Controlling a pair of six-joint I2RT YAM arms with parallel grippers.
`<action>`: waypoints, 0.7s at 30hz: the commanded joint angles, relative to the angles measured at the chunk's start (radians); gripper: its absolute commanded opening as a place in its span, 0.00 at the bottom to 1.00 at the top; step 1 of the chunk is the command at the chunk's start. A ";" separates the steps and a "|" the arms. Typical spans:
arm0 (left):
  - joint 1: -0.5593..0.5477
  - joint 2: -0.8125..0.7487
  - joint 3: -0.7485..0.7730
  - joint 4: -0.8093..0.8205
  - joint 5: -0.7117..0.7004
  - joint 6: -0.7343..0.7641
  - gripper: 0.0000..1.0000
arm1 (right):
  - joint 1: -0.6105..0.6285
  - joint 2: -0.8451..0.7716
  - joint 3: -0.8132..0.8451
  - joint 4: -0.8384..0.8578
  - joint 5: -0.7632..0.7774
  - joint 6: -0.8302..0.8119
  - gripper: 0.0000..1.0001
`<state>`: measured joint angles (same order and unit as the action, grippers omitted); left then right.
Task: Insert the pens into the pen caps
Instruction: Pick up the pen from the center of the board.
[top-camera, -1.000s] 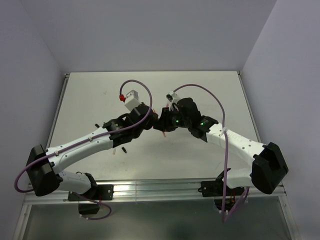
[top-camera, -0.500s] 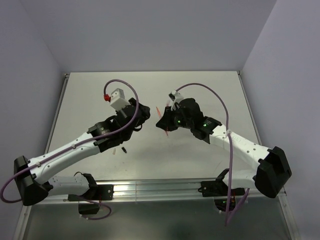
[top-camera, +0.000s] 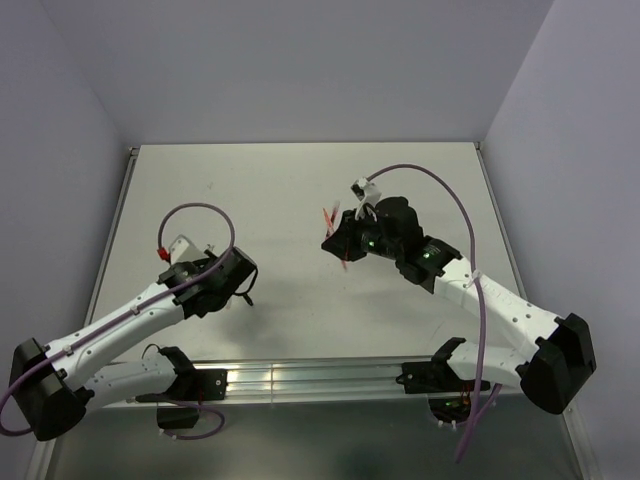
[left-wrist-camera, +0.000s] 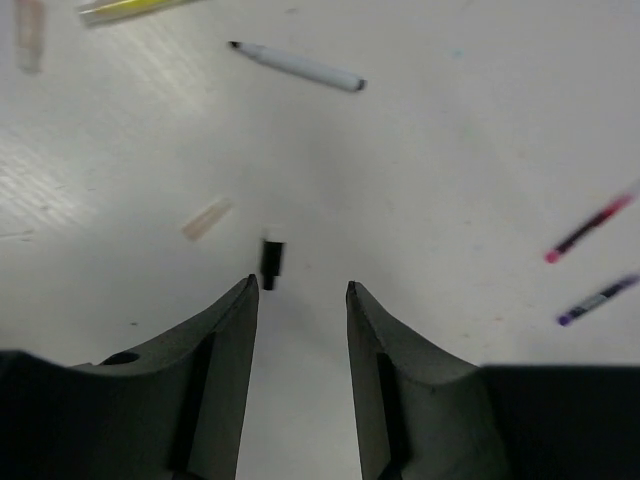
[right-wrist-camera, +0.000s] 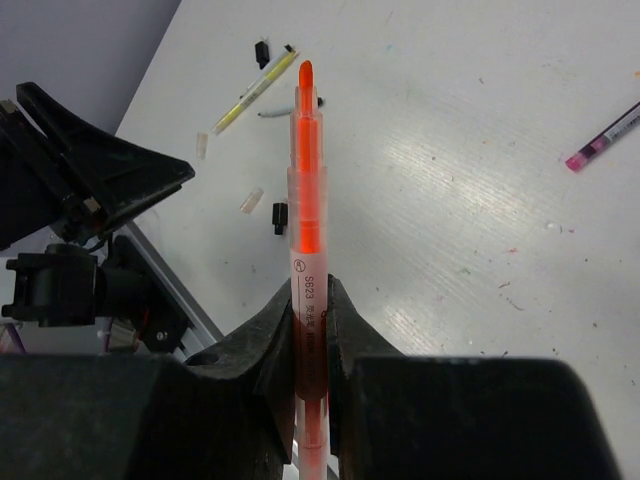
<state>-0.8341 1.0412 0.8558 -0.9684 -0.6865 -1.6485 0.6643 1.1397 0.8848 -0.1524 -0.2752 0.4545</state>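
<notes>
Orange pen (right-wrist-camera: 305, 180) clamped in right claw (right-wrist-camera: 308, 295); left claw (left-wrist-camera: 300, 290) gapes near black cap (left-wrist-camera: 272, 262)

Your left gripper (left-wrist-camera: 300, 290) is over the near left of the table (top-camera: 300, 170), with a cap (left-wrist-camera: 271, 262) lying just ahead of its fingertips. Your right gripper (right-wrist-camera: 310, 300), right of centre, has a pen (right-wrist-camera: 305, 180) between its fingers.

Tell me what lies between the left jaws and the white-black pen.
Left wrist view: only a black pen cap, just ahead of the left gripper; bare table beyond, up to the pen.
</notes>
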 joint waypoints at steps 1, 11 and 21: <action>0.058 -0.049 -0.037 -0.017 0.047 -0.041 0.44 | -0.018 -0.041 -0.014 0.001 -0.010 -0.020 0.00; 0.269 0.057 0.025 0.134 0.142 0.594 0.41 | -0.043 -0.066 -0.052 0.019 -0.042 -0.007 0.00; 0.313 0.221 0.026 0.241 0.427 0.921 0.44 | -0.051 -0.087 -0.070 0.030 -0.055 -0.002 0.00</action>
<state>-0.5285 1.2091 0.8516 -0.7666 -0.3717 -0.8692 0.6216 1.0870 0.8242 -0.1570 -0.3222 0.4549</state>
